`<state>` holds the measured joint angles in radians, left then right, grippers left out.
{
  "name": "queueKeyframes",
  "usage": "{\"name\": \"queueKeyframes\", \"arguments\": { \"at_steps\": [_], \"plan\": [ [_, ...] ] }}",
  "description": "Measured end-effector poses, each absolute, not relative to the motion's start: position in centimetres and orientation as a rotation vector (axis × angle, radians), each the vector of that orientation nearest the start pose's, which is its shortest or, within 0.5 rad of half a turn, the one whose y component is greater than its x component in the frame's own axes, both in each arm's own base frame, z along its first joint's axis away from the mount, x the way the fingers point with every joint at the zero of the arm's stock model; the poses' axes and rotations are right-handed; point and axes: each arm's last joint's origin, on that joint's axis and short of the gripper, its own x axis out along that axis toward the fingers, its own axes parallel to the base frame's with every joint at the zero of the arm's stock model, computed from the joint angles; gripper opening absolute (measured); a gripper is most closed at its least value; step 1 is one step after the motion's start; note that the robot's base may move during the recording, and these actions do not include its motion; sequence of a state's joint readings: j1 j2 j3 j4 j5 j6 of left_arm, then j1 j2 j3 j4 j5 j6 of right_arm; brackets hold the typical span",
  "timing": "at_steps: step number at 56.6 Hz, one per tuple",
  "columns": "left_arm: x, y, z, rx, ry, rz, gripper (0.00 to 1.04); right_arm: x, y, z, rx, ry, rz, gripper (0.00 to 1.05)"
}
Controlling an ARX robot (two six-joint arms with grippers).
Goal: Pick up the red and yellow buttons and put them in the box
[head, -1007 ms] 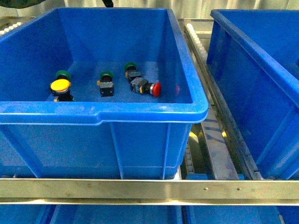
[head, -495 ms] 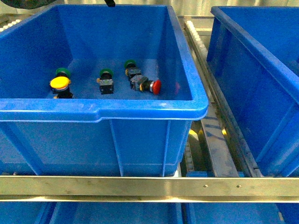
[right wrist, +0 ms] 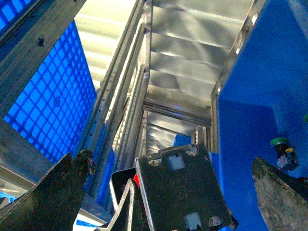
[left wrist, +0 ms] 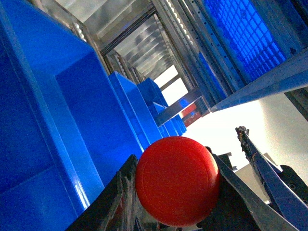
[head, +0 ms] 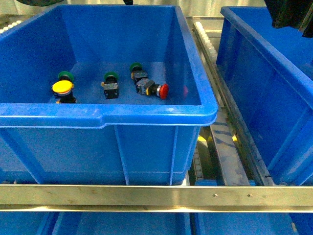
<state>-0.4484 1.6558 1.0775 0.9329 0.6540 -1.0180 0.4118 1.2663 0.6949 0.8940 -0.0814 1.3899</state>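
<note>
My left gripper is shut on a red button. Its round cap sits between the two dark fingers, with blue bin walls behind. In the front view, a large blue bin holds a yellow button at the left. A second red button lies on its side near the bin's right wall. My right gripper is open, its fingers spread wide with nothing held. A dark part of my right arm shows over the second blue box on the right.
Three green-capped switches stand among the buttons in the bin; one more shows in the right wrist view. A roller rail runs between the two bins. A metal bar crosses the front, with more blue bins below.
A dark part of my right arm has come into the upper right of the front view. The buttons in the bin have not moved.
</note>
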Motion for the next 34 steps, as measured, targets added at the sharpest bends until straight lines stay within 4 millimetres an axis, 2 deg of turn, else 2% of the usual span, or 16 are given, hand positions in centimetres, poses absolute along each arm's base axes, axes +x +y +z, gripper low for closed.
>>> {"name": "queueKeyframes", "arguments": {
  "at_steps": [22,24,34],
  "plan": [
    [32.2,-17.45,31.38,-0.862,0.219,-1.165,0.34,24.78,11.0,30.39,1.384,0.059,0.624,0.99],
    [32.21,-17.46,31.37,-0.863,0.219,-1.164,0.34,24.79,11.0,30.38,1.383,0.058,0.622,0.97],
    [32.3,-17.51,31.22,-0.868,0.216,-1.154,0.34,24.87,10.88,30.37,1.368,0.051,0.611,0.68]
  ]
}}
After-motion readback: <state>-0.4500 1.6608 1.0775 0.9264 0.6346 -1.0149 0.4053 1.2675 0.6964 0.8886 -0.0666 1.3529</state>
